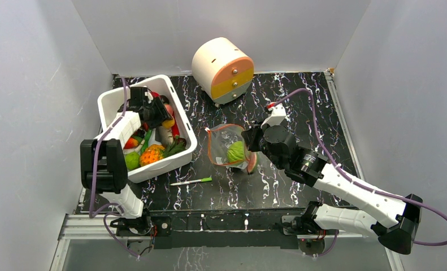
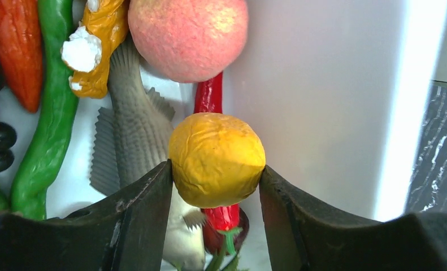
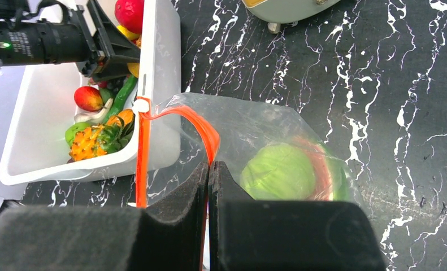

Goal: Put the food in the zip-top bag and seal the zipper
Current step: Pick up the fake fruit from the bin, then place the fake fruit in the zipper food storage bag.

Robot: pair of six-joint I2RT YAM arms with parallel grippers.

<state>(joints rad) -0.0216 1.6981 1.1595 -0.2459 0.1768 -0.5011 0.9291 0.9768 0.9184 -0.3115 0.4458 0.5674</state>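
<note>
1. Nearest the arm bases, 1 thin white-and-green stick [image 1: 191, 181] lies on the counter [image 1: 289, 96], which is black with white veining
2. Just behind it sits 1 zip-top bag [image 3: 255, 127], its mouth gaping, with 1 green leafy ball [image 3: 277, 172] inside; the right end effector [image 3: 208, 169] is clamped fully closed on the zipper [image 3: 195, 121] at the mouth's edge, and the ball lies just beyond its tips
3. To the left, 1 white bin [image 1: 111, 101] holds the other food [image 1: 150, 152], heaped too thickly to count
4. Inside that bin the left end effector [image 2: 215, 168] is spread partway, its 2 fingers [image 2: 147, 209] pinching 1 yellow-orange fruit [image 2: 216, 141], well apart from the bag
5. Farthest back stands 1 round cream drawer unit [image 1: 224, 70] with orange and yellow fronts; plain pale walls enclose 3 sides
</note>
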